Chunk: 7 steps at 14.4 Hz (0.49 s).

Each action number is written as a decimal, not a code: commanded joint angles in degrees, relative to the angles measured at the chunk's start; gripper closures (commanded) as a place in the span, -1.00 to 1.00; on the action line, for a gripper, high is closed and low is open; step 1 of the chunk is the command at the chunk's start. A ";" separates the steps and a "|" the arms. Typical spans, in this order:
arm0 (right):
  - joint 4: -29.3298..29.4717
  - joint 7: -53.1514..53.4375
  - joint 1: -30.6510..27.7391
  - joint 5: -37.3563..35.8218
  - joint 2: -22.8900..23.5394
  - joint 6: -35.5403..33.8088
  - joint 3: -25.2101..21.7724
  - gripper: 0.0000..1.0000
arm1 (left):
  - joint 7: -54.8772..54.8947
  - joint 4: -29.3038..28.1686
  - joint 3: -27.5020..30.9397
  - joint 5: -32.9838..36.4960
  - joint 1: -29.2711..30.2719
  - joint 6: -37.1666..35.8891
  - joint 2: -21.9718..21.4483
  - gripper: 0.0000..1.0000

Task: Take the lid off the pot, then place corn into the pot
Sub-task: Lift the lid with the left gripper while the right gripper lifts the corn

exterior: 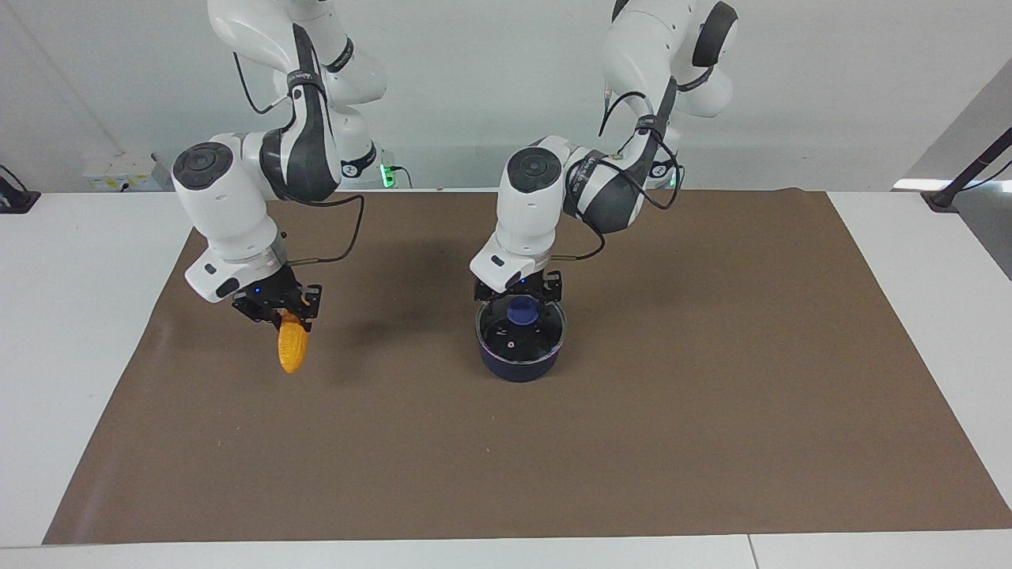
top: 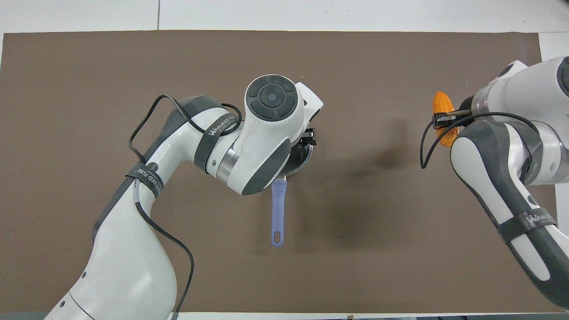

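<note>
The dark navy pot [exterior: 518,365] stands mid-mat with the glass lid [exterior: 540,338] resting on it. The lid's blue-purple knob [exterior: 522,313] is at its centre. My left gripper [exterior: 519,300] hangs just over the knob, open, one finger on each side of it. In the overhead view the left wrist covers most of the lid [top: 301,158]; the pot's long handle [top: 277,213] points toward the robots. My right gripper [exterior: 288,316] is shut on the yellow-orange corn [exterior: 292,349], which hangs tip-down over the mat at the right arm's end. The corn [top: 442,106] also shows from overhead.
A brown mat [exterior: 711,395] covers most of the white table [exterior: 63,316]. Nothing else lies on it.
</note>
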 commanded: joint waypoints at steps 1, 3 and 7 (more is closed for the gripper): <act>1.10 -0.82 0.86 0.84 -0.05 -0.77 0.16 1.00 | 0.54 -2.17 0.78 0.72 -0.80 0.35 -0.77 -0.89; 2.59 0.75 1.75 0.84 0.39 -1.65 0.16 1.00 | 0.54 -2.44 0.78 0.72 -0.72 0.27 -1.03 -0.49; 7.68 3.31 3.24 8.01 1.62 -5.59 0.16 1.00 | 0.62 -2.26 0.69 0.54 -0.36 -0.34 -1.21 -0.14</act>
